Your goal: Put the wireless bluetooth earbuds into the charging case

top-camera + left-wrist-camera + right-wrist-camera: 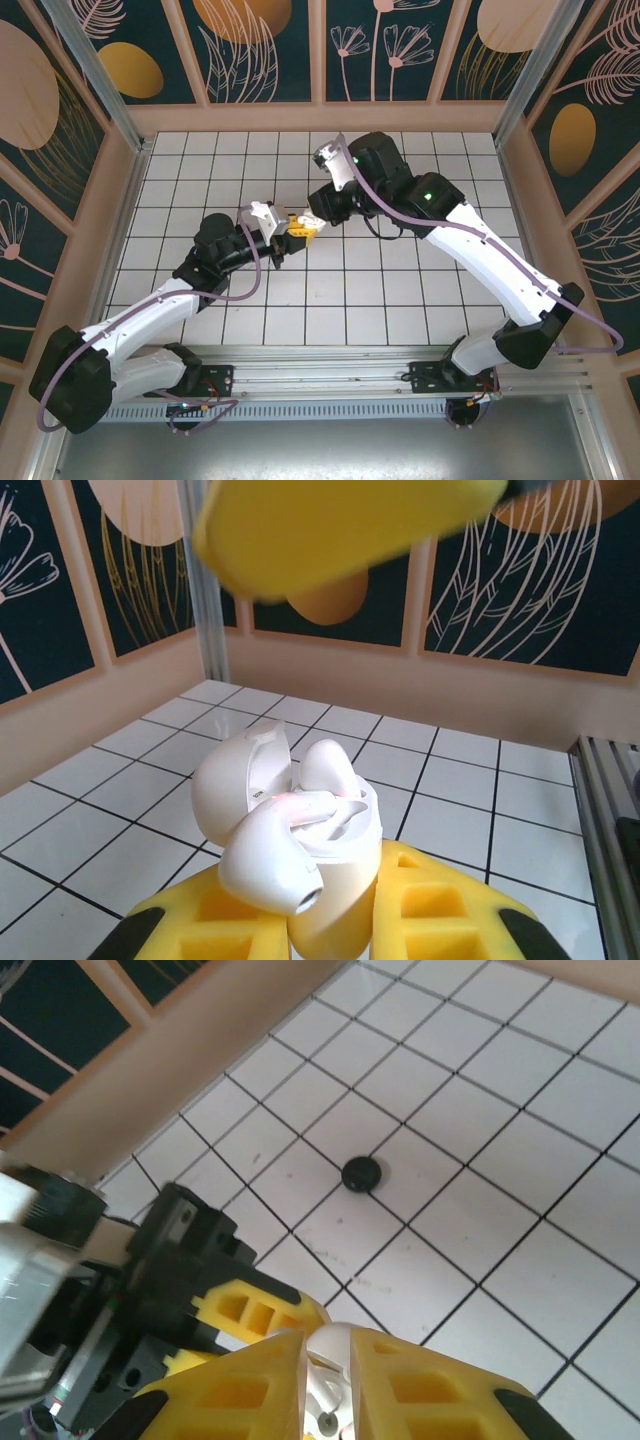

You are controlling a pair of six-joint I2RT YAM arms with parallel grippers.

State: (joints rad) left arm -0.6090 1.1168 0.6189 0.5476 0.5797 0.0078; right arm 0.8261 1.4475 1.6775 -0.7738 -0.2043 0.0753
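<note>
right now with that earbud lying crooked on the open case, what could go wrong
The front earbud lies tilted across the open charging case, not seated; a push from the right gripper could flick it onto the tiles. The left gripper holds the case in mid-air, so a hard press might twist it loose.

This was a robot test cell in a lab, not a home: a white tiled surface boxed in by wood-framed wall panels printed with leaves and flowers, aluminium posts at its far corners, and a metal rail along its near edge carrying two robot arms
</note>
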